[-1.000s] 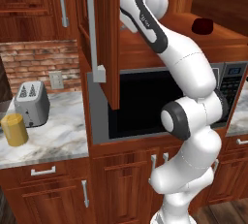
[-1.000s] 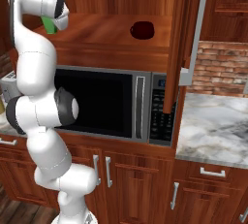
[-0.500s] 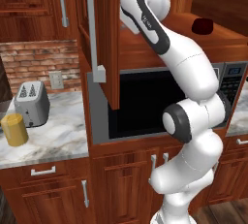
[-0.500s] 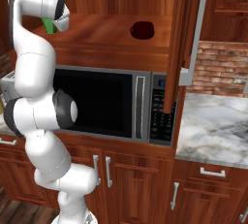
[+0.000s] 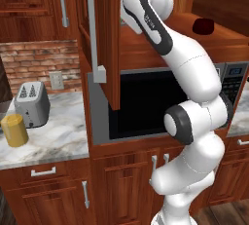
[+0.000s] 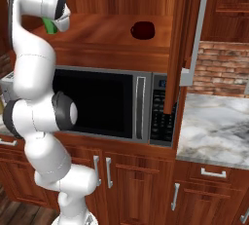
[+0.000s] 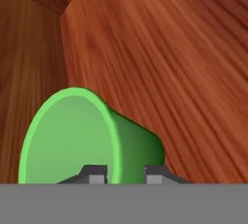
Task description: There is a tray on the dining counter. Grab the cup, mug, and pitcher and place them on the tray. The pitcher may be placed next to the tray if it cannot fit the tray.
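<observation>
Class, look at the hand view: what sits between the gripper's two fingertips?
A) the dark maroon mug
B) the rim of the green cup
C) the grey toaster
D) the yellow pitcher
B: in the hand view the gripper has one fingertip inside and one outside the wall of the green cup, at its rim, inside the wooden cabinet.

Green cup [image 7: 92,138] is running off the bottom of the hand view, its lower side lost behind the finger tips [image 7: 95,173], so contact between pads and rim cannot be judged. In the right base view the white arm is covering all but a green sliver of it. Toaster [image 5: 32,103] and pitcher [image 5: 14,130] are sitting low left in the left base view, details too small to read.
</observation>
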Motion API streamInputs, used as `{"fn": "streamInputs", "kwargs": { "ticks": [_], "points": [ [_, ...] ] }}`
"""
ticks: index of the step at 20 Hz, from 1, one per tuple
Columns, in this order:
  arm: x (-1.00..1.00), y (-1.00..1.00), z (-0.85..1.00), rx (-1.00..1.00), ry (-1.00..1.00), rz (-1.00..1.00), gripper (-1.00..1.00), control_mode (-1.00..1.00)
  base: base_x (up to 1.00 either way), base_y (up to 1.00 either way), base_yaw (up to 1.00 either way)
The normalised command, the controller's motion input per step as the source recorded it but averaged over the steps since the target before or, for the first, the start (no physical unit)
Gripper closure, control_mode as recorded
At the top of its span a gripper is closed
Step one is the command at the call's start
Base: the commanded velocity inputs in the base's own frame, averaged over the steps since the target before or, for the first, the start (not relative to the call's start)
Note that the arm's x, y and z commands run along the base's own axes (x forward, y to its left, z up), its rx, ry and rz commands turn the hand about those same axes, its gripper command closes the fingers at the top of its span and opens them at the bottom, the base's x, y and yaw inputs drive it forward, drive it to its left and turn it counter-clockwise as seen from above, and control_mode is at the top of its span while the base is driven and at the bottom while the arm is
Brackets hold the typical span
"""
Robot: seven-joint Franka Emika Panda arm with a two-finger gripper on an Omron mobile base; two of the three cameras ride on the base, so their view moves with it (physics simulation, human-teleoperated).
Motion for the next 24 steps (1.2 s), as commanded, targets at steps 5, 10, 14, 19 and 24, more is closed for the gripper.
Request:
{"fn": "streamInputs", "kwargs": {
  "ticks": [5,10,14,19,24],
  "points": [
    [-0.29,-0.32,-0.01,0.05,-0.06,-0.02,1.00,-1.00,0.00,0.00,0.00],
    [-0.46,-0.31,0.00,0.02,-0.06,-0.06,1.00,-1.00,0.00,0.00,0.00],
    [-0.77,-0.33,0.00,0.00,-0.06,-0.12,1.00,-1.00,0.00,0.00,0.00],
    [-0.84,-0.60,0.00,0.00,-0.04,-0.09,1.00,-1.00,0.00,0.00,0.00],
    [-1.00,-0.79,0.00,0.00,0.00,-0.06,1.00,-1.00,0.00,0.00,0.00]
  ]
}}
